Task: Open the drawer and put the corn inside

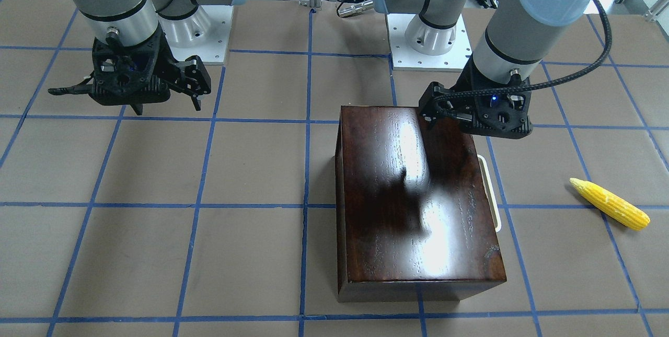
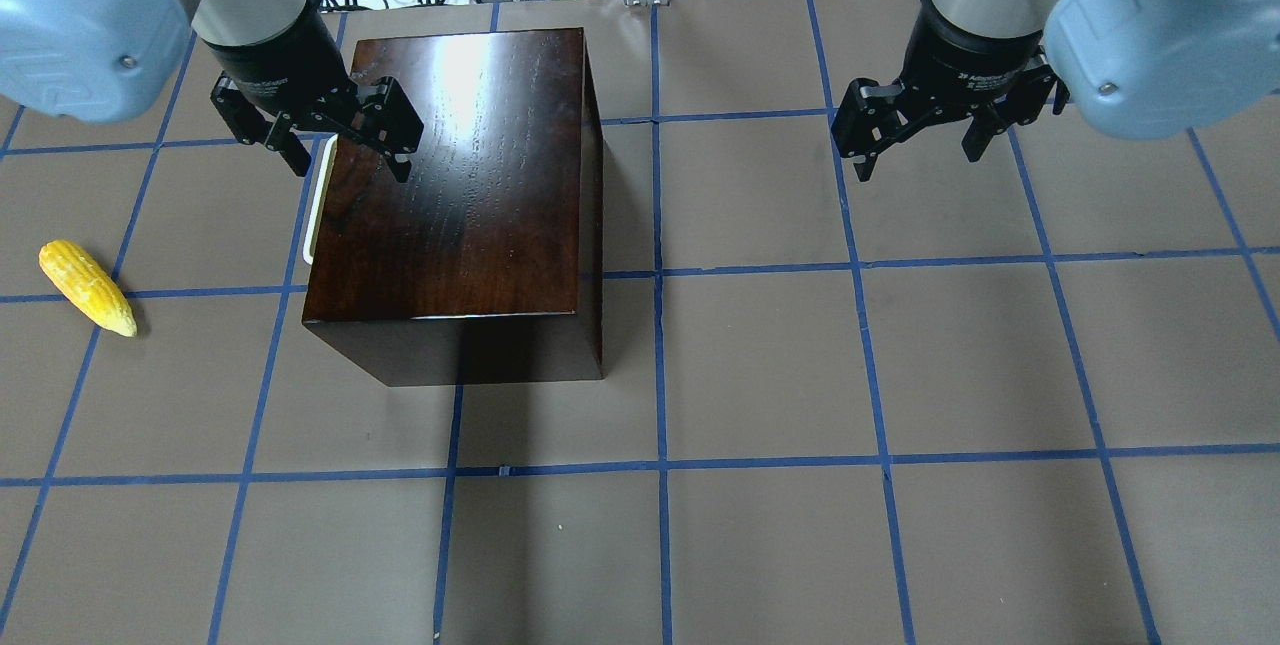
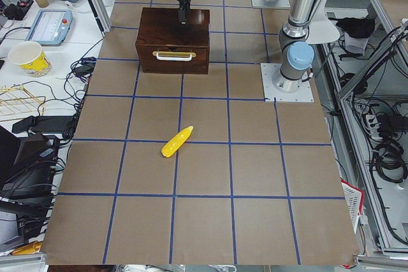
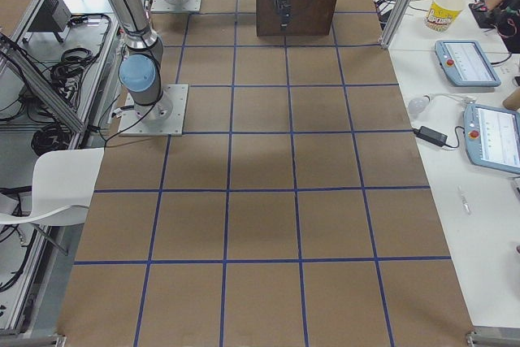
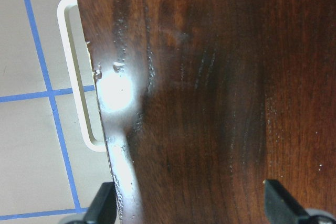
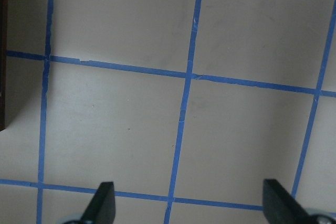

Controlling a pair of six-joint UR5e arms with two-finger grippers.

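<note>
Left gripper (image 2: 350,158), jaws apart, is held over the box (image 2: 470,155) edge above the handle (image 2: 311,215) of the shut drawer (image 3: 199,60); corn (image 2: 87,287) lies well aside. Handle approach is judged underway; descent and clamping are needed next

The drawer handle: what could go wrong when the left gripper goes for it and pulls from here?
1. The left gripper is open, one finger above the box top, the other near the white handle; going straight down, it may hit the box's edge.
2. The right gripper hangs open over bare table, apart from the box; the pull may drag the whole box, not only the drawer.
3. The corn lies on the handle side; a sliding box might push it.
</note>
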